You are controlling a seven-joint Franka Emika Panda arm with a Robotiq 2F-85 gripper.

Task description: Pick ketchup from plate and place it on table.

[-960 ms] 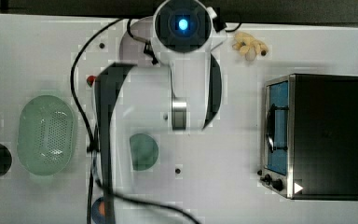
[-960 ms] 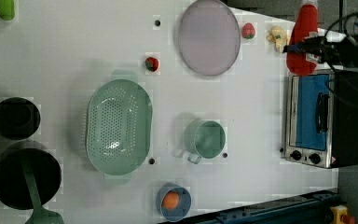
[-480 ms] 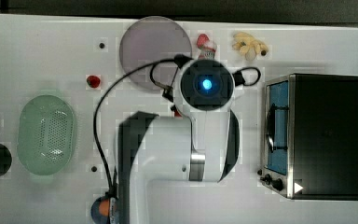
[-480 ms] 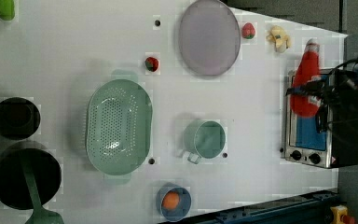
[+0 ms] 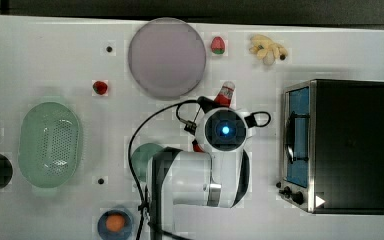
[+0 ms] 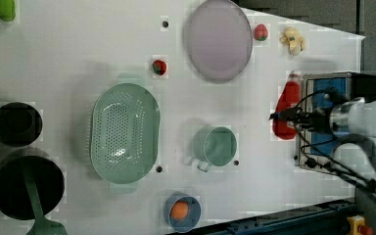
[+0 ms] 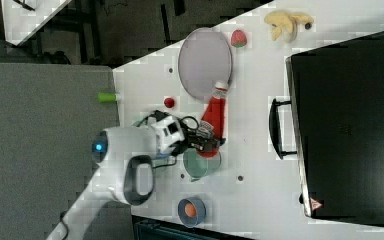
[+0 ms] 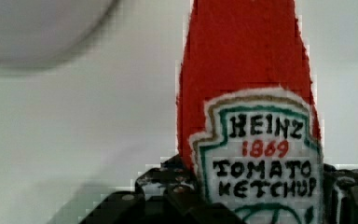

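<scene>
While carried: ketchup bottle (image 7: 215,117) clamped in gripper (image 7: 207,142), off the lilac plate (image 5: 167,56)
Where: just beside the plate's rim, above the white table (image 5: 45,60)
Done: pickup
Left: lower, release on bare tabletop

ketchup (image 5: 225,94) off the plate (image 5: 167,56), between plate and oven (image 5: 340,145)

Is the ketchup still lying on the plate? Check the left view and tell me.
No: the ketchup is off the empty plate, held by the pincer.
</scene>
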